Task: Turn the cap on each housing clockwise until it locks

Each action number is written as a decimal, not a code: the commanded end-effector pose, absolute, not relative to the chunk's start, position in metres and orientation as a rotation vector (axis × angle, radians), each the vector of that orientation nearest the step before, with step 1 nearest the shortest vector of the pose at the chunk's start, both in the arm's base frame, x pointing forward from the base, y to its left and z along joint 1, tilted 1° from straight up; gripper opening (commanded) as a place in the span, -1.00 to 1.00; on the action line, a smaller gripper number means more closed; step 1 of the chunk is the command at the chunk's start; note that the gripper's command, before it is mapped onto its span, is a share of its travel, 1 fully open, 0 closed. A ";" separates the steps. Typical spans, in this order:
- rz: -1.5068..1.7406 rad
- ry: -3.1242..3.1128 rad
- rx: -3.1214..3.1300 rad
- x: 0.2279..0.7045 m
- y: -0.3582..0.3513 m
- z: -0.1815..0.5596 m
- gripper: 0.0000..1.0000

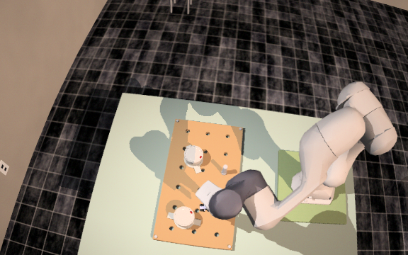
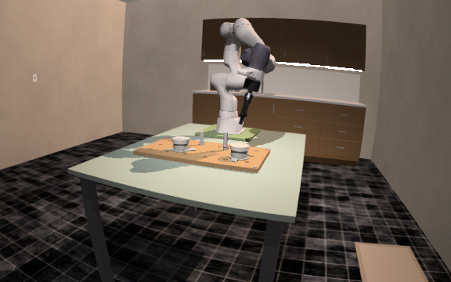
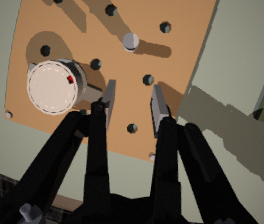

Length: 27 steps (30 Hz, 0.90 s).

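Two white housings with round caps stand upright on the orange board [image 1: 200, 184]. One housing [image 1: 193, 156] is toward the far end, the other [image 1: 184, 217] near the close end; each cap has a red mark. In the side view they show at the left [image 2: 181, 143] and the right [image 2: 239, 151]. My gripper [image 2: 243, 117] hangs well above the board, beside and above the near housing. In the wrist view the fingers stand apart with nothing between them, and the near cap [image 3: 54, 87] lies to their left. In the overhead view the wrist hides most of the gripper [image 1: 202, 207].
A short white peg [image 1: 224, 168] stands on the board between the housings; it also shows in the wrist view [image 3: 131, 42]. The board has several dark holes. A green mat [image 1: 310, 188] lies under the robot base at the right of the table.
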<state>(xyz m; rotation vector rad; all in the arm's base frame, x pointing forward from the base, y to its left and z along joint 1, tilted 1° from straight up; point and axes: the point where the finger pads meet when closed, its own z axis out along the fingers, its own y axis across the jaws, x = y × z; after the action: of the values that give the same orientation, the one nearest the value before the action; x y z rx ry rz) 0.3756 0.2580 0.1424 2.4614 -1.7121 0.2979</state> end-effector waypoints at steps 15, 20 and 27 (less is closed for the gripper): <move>0.003 -1.654 2.685 0.378 0.266 0.147 -0.28; 0.013 -1.320 2.856 0.386 0.247 0.148 -0.28; 0.047 -1.093 2.931 0.402 0.213 0.147 -0.28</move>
<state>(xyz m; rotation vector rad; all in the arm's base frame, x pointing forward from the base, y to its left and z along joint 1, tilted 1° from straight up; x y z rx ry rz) 0.3948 0.2275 0.1474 2.7545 -1.4537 0.0667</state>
